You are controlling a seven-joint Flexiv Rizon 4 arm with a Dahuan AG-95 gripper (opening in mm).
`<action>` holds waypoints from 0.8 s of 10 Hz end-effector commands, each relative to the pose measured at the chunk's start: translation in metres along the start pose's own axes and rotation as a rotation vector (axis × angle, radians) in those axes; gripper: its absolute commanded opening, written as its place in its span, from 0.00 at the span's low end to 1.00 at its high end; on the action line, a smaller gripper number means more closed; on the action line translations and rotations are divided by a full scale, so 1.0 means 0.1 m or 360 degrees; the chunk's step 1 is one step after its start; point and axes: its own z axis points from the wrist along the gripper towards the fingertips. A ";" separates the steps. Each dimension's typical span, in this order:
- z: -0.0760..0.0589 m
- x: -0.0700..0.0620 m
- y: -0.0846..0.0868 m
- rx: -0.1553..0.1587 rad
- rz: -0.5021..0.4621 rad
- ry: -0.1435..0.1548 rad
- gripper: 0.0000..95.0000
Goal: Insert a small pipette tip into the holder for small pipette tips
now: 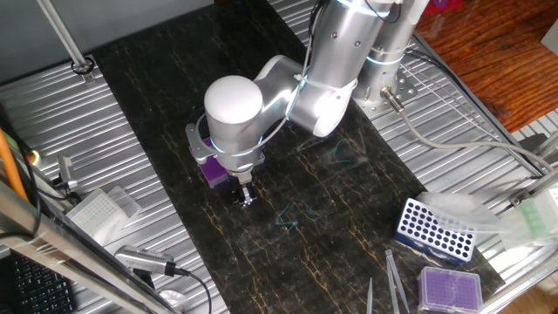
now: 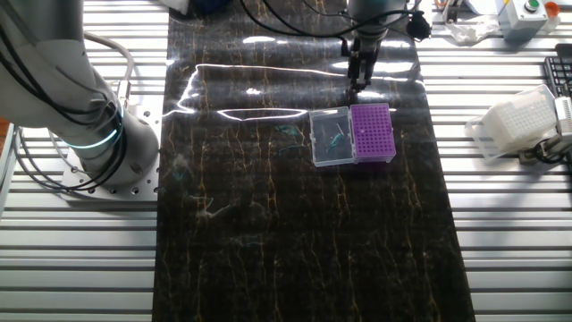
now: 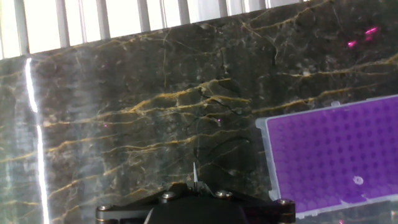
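The holder for small pipette tips [image 2: 372, 131] is a small box with a vivid purple grid top, and its clear lid [image 2: 331, 137] lies open on one side. In the hand view its purple grid [image 3: 336, 155] fills the lower right. My gripper [image 2: 357, 85] hangs over the dark mat just beyond the holder, not above the grid. In the hand view the gripper [image 3: 196, 184] is shut on a thin small pipette tip [image 3: 195, 173] that sticks out from between the jaws over bare mat, left of the holder. The arm hides most of the holder [image 1: 212, 170] in one fixed view.
A blue rack with large round holes [image 1: 433, 230] and a paler purple-topped box [image 1: 450, 288] stand at the mat's near right corner, with tweezers [image 1: 394, 277] beside them. A white tip box [image 2: 518, 121] sits on the metal table. The robot base [image 2: 98, 134] stands off the mat.
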 end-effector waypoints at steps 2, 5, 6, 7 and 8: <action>0.03 0.01 -0.01 0.0001 -0.0005 -0.0006 0.20; 0.07 0.02 -0.01 0.0000 -0.0012 -0.0018 0.20; 0.08 0.03 -0.02 0.0002 -0.0015 -0.0019 0.20; 0.06 0.04 -0.03 -0.0001 -0.0021 -0.0020 0.20; 0.05 0.06 -0.05 -0.0001 -0.0031 -0.0019 0.20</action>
